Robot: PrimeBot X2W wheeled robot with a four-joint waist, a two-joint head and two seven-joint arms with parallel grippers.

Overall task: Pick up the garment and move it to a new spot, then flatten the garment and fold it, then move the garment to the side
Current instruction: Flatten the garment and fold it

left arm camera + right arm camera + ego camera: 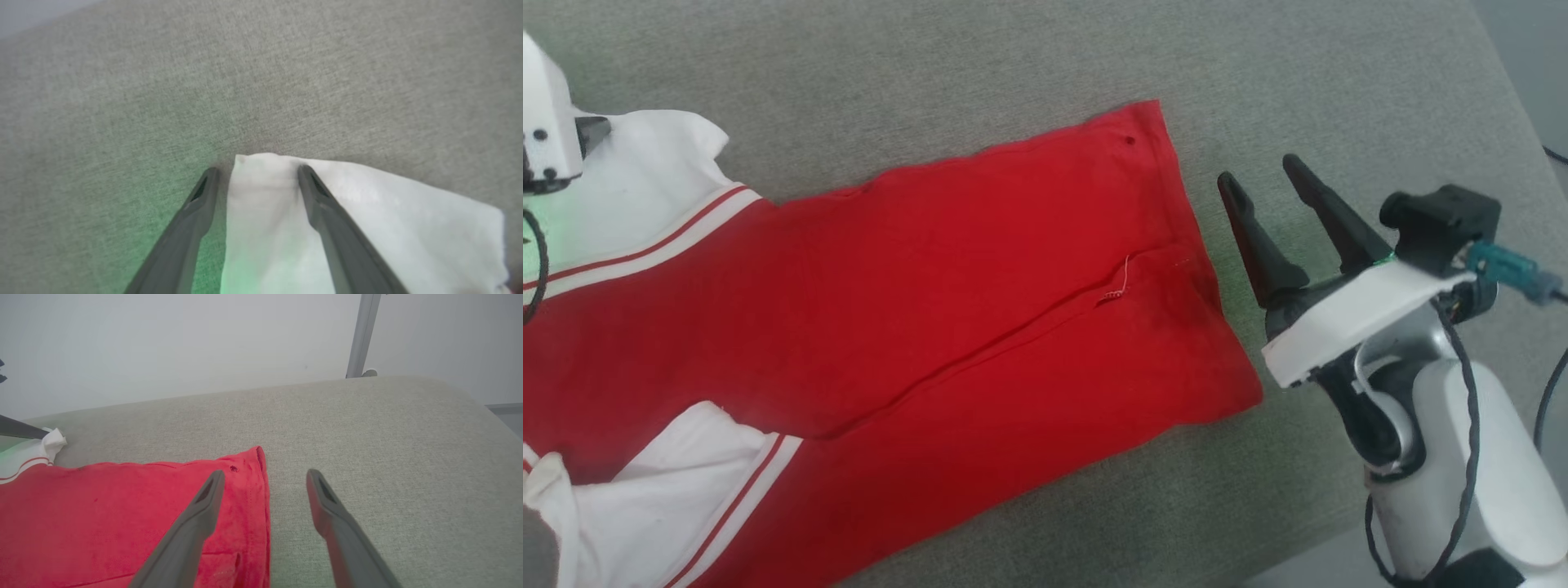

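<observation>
The garment (972,278), a red shirt with white striped-trim sleeves, lies folded lengthwise on the grey fabric surface (1013,73), its hem toward the right. My right gripper (1259,171) stands open just right of the hem, with nothing between its fingers. In the right wrist view the right gripper (265,474) straddles the hem corner of the garment (102,514), one finger over the red cloth and one over bare surface. My left gripper (257,170) is open over the tip of a white sleeve (408,220). Its white wrist housing (543,114) shows at the far left.
The grey surface's rounded edge (1339,539) runs along the lower right, below my right arm. Dark cables (1547,400) hang beside that arm. A metal post (363,335) stands behind the surface against a pale wall.
</observation>
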